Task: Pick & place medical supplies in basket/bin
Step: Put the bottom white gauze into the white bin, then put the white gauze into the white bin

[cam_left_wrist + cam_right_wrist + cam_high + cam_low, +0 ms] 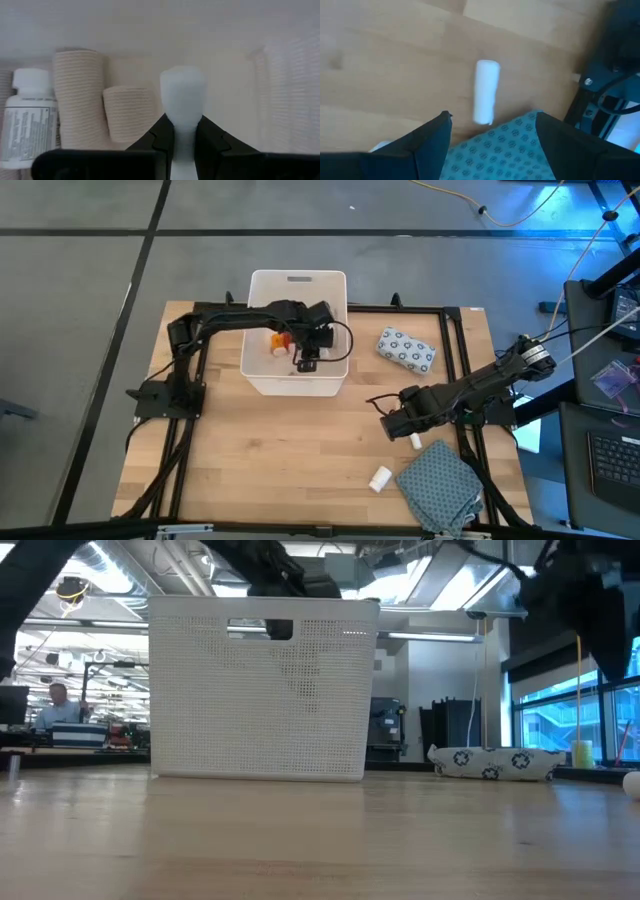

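From above, the left gripper [308,363] hangs inside the white rectangular plastic tub [297,280], while the right gripper [392,423] hovers nearest the small white tube [380,477]. The left wrist view shows its fingers clamped on a white tube [183,107] above tan bandage rolls [80,95]. The right wrist view shows its jaws apart, the white tube lying ahead, long axis pointing away, just short of the patterned teal cloth [505,150].

One white basket [297,381] stands toward the table's [280,460] far edge. Inside it lie three tan bandage rolls [80,100], one labelled white bottle [29,120], one white tube [183,107] and one orange item [279,338]. On the table: one blue-dotted pack [406,349], one small white tube, one white bottle, one patterned cloth [440,486].
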Robot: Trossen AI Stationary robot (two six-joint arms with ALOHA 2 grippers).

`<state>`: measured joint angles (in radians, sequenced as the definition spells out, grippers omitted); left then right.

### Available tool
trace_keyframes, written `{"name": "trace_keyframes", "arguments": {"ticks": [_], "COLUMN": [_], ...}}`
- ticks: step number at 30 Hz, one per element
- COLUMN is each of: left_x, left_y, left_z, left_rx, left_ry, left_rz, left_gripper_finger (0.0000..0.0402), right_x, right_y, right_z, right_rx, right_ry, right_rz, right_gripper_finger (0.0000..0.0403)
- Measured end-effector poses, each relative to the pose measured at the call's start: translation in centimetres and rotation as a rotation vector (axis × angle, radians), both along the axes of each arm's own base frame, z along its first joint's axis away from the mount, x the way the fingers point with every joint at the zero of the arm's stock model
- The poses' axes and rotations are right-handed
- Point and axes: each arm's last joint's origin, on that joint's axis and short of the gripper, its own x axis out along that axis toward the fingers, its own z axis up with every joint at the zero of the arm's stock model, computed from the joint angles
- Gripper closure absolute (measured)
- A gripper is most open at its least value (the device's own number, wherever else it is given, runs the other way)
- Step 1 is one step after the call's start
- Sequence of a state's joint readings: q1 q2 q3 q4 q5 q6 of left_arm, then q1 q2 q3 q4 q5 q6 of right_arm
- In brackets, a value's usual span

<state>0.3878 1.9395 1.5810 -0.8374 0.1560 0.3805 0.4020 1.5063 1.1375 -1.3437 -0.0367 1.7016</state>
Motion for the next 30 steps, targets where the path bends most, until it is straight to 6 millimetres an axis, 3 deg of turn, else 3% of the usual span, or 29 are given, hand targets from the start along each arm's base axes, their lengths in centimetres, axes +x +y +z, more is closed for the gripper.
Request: {"name": "trace_keyframes", "arguments": {"ticks": [10,20,25,30], "left_x": [1.2,1.3,1.4,0.6], "left_y": [0.9,1.1,1.2,1.0], "left_z": [-2.6,-2.3,-0.4,3.3], "left_rx": [0.12,0.186,0.203,0.262], "left_ry": [0.052,0.058,0.02,-0.038], "left_rz": [0.04,0.03,0.037,0.059], "left_gripper_finger": [0.0347,0.0281,0.0265,0.0264], "right_x": [-0.8,-1.2,-2.1,-2.5], "right_y": [-0.1,-0.1,-0.5,-0.7], "right_z": [-2.7,-6.2,-8.9,-10.9], "right_rx": [0.072,0.137,0.146,0.188], "right_ry": [0.061,0.019,-0.007,-0.09], "right_rz": [-0.019,-0.124,-0.118,-0.11], "right_gripper_finger": [0.0116,0.0116,0.0116,0.0138]}}
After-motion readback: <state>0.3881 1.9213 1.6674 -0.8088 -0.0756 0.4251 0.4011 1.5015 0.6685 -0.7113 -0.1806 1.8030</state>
